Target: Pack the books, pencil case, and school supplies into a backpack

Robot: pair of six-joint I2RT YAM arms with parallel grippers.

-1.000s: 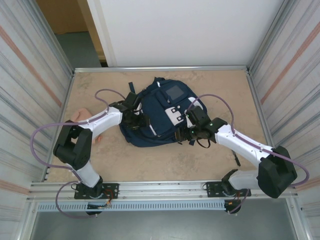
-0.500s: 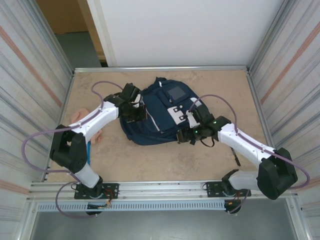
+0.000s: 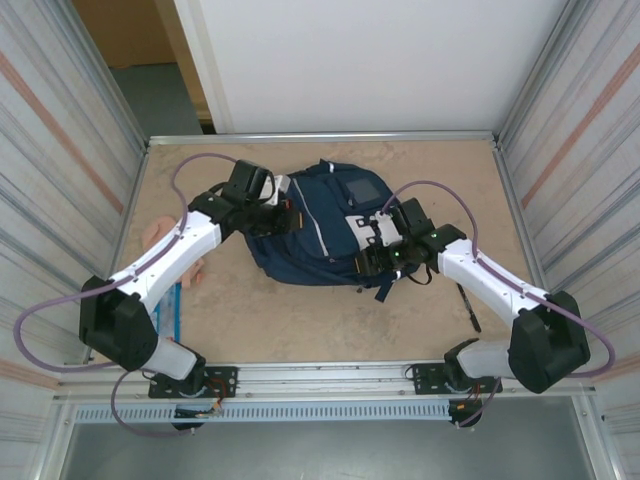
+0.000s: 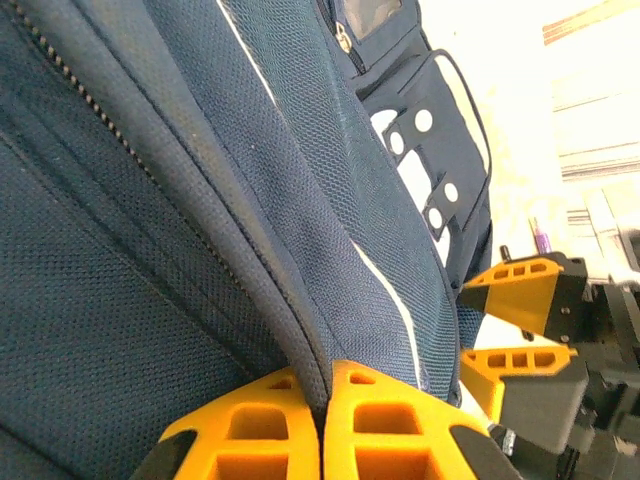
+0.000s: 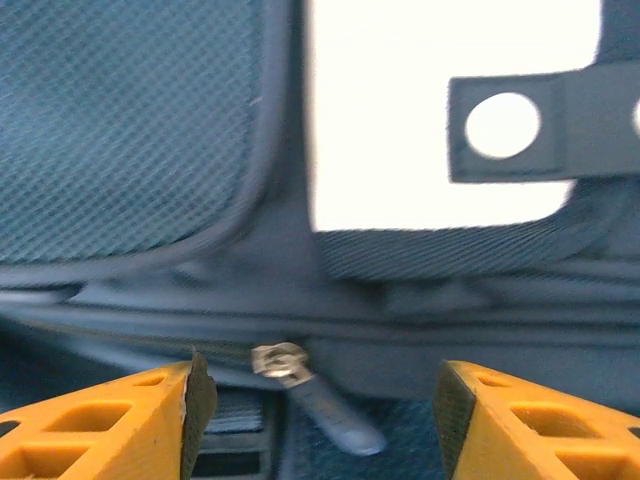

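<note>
The navy backpack lies flat mid-table, white buckle patches up. My left gripper is at its left edge, shut on a piped fabric seam of the backpack, pinched between the orange fingers. At the pack's lower right, my right gripper stands open with a metal zipper pull between its spread fingers, touching neither. A peach-pink lump, a light-blue oblong and a thin dark pen lie loose on the table. The books and pencil case are out of view.
Corrugated metal walls close in left and right, and a rail runs along the near edge. My left arm lies over the pink lump. Bare table lies in front of the backpack.
My left gripper has shut on the backpack's seam and swung toward the far side, pulling the seam up with it. The right gripper stayed open at the zipper.
</note>
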